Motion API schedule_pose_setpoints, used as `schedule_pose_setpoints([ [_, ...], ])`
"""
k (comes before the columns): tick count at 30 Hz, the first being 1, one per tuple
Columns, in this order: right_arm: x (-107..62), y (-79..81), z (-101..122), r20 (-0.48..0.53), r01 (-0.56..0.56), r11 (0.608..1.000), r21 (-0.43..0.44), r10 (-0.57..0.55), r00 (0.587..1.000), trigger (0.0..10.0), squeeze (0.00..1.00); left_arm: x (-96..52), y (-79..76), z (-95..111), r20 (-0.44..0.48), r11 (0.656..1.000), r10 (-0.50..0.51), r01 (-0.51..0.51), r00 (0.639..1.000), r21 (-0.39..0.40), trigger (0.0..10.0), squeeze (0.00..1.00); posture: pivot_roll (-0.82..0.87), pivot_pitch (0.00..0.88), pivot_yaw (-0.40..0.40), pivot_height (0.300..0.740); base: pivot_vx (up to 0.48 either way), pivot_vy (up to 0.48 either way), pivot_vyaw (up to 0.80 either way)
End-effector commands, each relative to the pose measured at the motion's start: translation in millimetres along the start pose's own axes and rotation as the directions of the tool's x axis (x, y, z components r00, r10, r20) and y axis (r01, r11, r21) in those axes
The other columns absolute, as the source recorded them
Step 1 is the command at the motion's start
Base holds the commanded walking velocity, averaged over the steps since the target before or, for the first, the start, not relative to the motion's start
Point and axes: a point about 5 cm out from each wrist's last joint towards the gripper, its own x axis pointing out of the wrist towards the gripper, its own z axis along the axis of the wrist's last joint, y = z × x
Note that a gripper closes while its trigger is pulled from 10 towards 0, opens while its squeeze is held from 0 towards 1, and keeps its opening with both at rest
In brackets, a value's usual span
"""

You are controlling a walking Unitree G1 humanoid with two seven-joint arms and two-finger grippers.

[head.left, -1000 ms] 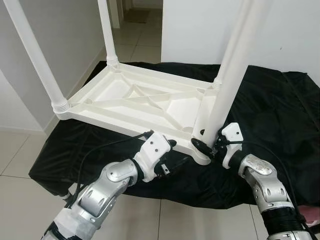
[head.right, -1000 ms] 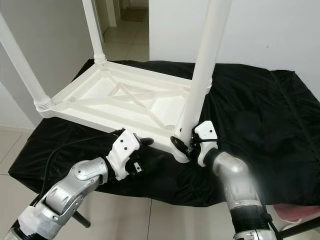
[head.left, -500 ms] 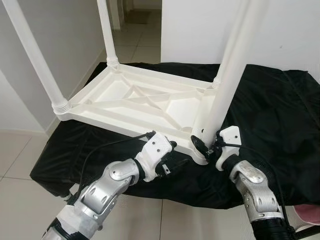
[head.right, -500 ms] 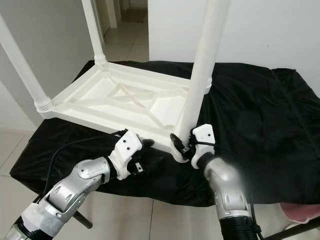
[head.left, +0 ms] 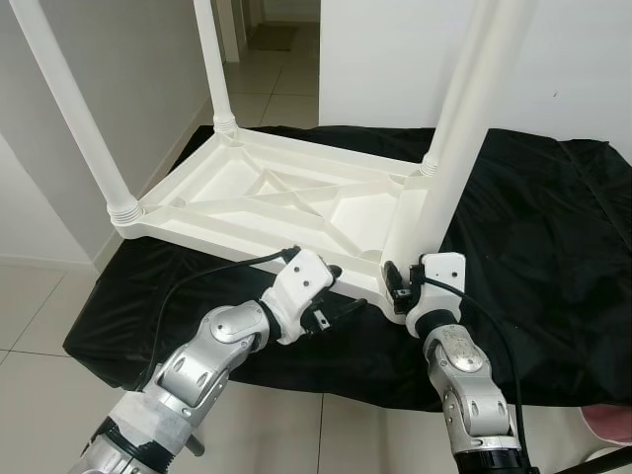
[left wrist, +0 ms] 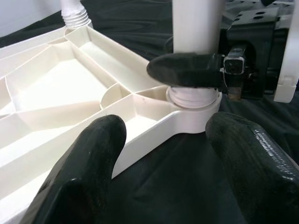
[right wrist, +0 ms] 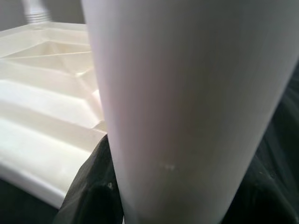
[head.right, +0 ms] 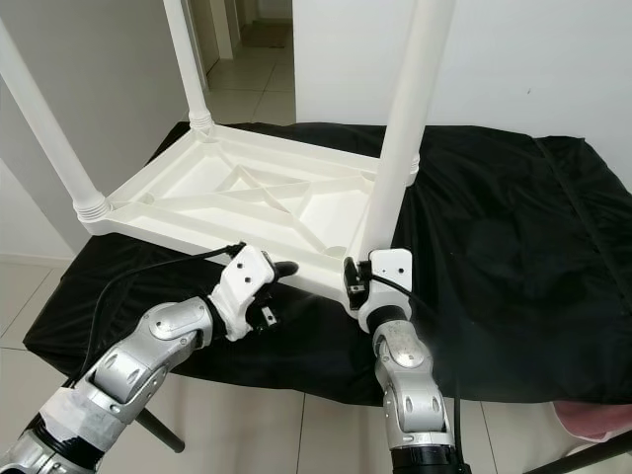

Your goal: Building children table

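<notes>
Black cloth (head.left: 513,227) covers the work surface across the middle of your head views, with pale floor tiles (head.left: 39,326) below it at the lower left and a white wall (head.left: 385,59) behind.

Nearest you, at the lower left of the frame, your left arm reaches in, and the left gripper (head.left: 341,314) sits low over the cloth just beside the near edge of the upturned table top (head.left: 267,193). Your left wrist view shows its two fingers (left wrist: 81,172) spread apart with nothing between them, pointing at the near corner of the table top.

At lower centre right, your right arm comes up from the bottom edge, and the right gripper (head.left: 397,284) is pressed against the base of the near table leg (head.left: 449,148), right where that leg meets the corner socket. One black finger (left wrist: 187,70) lies across the leg just above its threaded collar in the left wrist view. The right wrist view has the leg (right wrist: 187,107) close up with a dark finger edge beside it; the fingers look clamped on the leg.

Farther back, the white table top lies underside up on the cloth, ribs showing. Three more legs stand upright from its other corners: one at the left (head.left: 74,114), one at the upper centre (head.left: 212,59), and one behind the near leg (head.left: 429,164).
</notes>
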Motion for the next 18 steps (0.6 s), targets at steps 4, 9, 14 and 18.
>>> schedule_pose_setpoints([
  [4, -6.2, -3.0, -12, -0.076, 0.177, 0.984, 0.030, -0.174, 0.982, 10.0, 0.00, -6.0, -2.0, -2, -0.006, 0.997, -0.081, 0.081, 0.997, 0.007, 10.0, 0.00, -0.05, 0.031, 0.020, 0.740, 0.000, 0.000, 0.00],
  [9, -5.2, -2.5, -8, -0.063, 0.176, 0.984, 0.035, -0.174, 0.983, 10.0, 0.00, -6.7, -1.5, -3, -0.007, 0.997, -0.078, 0.078, 0.997, 0.008, 10.0, 0.00, -0.05, 0.030, 0.020, 0.740, 0.000, 0.000, 0.00],
  [14, -5.3, 0.1, -2, -0.027, 0.124, 0.991, 0.042, -0.122, 0.992, 10.0, 0.94, -6.9, -3.4, -3, -0.006, 0.996, -0.085, 0.085, 0.996, 0.007, 10.0, 0.00, -0.05, 0.029, 0.020, 0.740, 0.000, 0.000, 0.00],
  [18, -5.6, 0.7, 1, 0.003, 0.066, 0.997, 0.043, -0.066, 0.998, 10.0, 1.00, -6.7, -6.2, -3, -0.007, 0.996, -0.094, 0.094, 0.996, 0.004, 10.0, 0.00, -0.05, 0.023, 0.021, 0.740, 0.000, 0.000, 0.00],
])
